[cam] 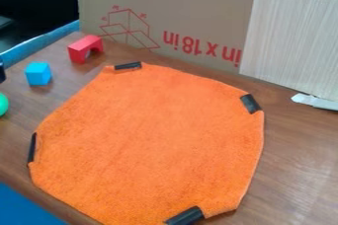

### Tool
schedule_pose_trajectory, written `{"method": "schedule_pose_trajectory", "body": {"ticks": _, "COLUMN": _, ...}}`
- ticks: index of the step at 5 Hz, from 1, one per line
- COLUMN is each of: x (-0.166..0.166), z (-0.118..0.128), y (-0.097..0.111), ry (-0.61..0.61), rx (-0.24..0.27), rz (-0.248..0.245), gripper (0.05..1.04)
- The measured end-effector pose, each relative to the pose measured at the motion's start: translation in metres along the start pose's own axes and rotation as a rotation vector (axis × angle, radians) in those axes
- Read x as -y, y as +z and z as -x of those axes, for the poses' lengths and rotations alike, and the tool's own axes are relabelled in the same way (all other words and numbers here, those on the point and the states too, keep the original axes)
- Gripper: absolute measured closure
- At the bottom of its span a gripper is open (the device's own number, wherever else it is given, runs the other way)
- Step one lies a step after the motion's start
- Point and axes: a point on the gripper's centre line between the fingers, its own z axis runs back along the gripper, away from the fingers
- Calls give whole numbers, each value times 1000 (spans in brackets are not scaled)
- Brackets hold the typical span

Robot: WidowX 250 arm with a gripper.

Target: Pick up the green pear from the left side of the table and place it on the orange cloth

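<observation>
Camera view: an orange cloth (151, 145) lies spread at centre, held by black strips (251, 103) near its 12, 2, 5 and 9 o'clock. Off the cloth stand a red arch (80, 50) at 10 o'clock, a blue cube (38, 74) between 9 and 10, and a green ball (3, 104) at 9. A dark part (2, 71) above the ball may be the claw; whether released, clenched or grasping cannot be told. Brown wooden table (294, 165); cardboard (191, 7) towards 12.

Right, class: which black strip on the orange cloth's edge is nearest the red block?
The top strip on the orange cloth, just right of the red block; the left strip, right strip and bottom strip lie farther away.
</observation>
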Motion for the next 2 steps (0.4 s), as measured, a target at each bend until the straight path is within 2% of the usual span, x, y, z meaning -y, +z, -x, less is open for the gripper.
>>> {"method": "schedule_pose_trajectory", "body": {"ticks": 2, "x": -5, "z": 2, "y": -7, "ry": 17, "rx": -8, "rz": -31, "gripper": 83}}
